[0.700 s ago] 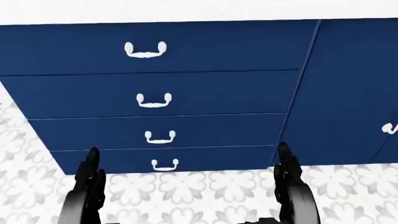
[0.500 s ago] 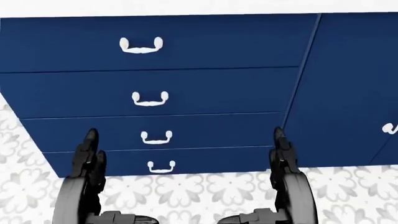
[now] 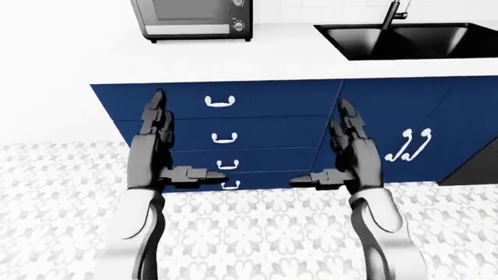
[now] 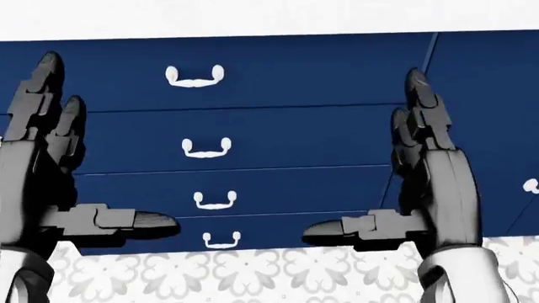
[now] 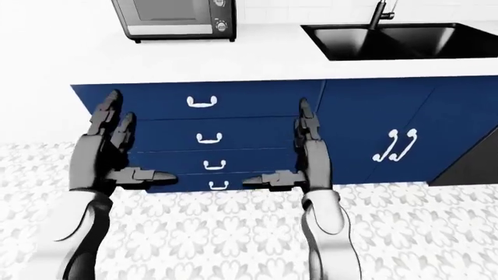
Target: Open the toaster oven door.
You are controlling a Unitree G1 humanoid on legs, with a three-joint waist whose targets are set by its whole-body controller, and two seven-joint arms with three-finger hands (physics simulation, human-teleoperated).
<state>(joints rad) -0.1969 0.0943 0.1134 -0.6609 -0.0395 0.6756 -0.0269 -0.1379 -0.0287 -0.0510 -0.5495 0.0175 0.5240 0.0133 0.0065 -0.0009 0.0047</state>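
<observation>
On the white countertop (image 3: pixel 77 55), at the top of the left-eye view, sits the toaster oven (image 3: pixel 193 18), its door shut, left of the black sink (image 3: pixel 404 39). Both hands hang well below it, level with the blue drawers (image 3: pixel 226 122): the left hand (image 3: pixel 159 154) and the right hand (image 3: pixel 350 154) are released, fingers straight up, thumbs pointing inward, holding nothing. The oven lies up and away from both, almost directly above the left hand, so that arm looks the nearer one to reach.
</observation>
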